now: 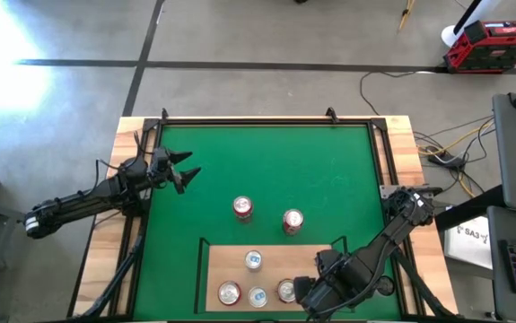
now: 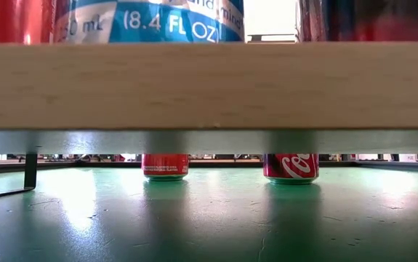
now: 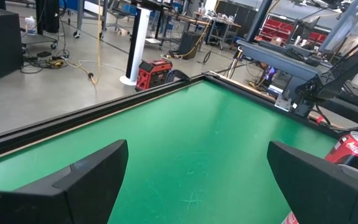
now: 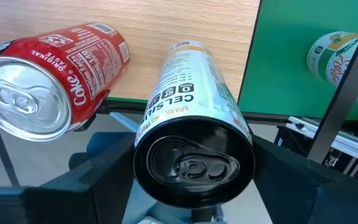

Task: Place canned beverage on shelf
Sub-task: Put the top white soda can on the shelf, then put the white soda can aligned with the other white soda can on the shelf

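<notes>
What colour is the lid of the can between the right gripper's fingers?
Black, seen best in the right wrist view: the can.

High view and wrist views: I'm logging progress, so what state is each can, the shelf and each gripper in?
Celsius can: upright on the shelf, within the right gripper.
Coke can: upright on the shelf, beside it.
Red cans: upright on the green mat, not yet shelved.
Shelf: partly filled.
Left gripper: open, empty.
Right gripper: around the Celsius can.
</notes>
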Robot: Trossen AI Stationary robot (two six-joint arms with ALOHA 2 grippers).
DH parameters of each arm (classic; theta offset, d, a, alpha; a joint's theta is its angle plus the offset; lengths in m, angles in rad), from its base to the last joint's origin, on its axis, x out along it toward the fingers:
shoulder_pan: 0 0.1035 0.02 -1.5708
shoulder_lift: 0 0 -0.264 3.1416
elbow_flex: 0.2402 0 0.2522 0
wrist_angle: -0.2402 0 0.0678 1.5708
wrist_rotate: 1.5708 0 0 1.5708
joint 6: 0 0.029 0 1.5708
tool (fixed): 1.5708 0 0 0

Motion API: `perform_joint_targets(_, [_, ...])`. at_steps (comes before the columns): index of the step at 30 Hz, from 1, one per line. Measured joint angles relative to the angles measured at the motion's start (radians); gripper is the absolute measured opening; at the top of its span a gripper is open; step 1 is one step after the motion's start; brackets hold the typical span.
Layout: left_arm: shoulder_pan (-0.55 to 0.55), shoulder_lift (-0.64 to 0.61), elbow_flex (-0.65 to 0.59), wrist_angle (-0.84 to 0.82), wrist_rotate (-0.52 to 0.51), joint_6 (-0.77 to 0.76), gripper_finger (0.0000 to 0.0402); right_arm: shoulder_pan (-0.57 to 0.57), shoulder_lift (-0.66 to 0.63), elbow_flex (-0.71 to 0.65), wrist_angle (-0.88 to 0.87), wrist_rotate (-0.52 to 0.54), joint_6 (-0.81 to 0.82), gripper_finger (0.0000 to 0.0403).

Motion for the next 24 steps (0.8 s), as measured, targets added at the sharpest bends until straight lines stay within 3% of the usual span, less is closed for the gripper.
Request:
perform_joint_targets(16, [0.0, 0.0, 0.0, 0.0, 0.0, 0.0, 0.0369, -0.001, -0.024, -0.001, -0.034, 0.012, -0.03, 0.0336])
perform_joint_targets(24, [0.0, 0.0, 0.0, 0.0, 0.0, 0.0, 0.0369, -0.002, -0.084, -0.001, -0.092, 0.114, -0.077, 0.035])
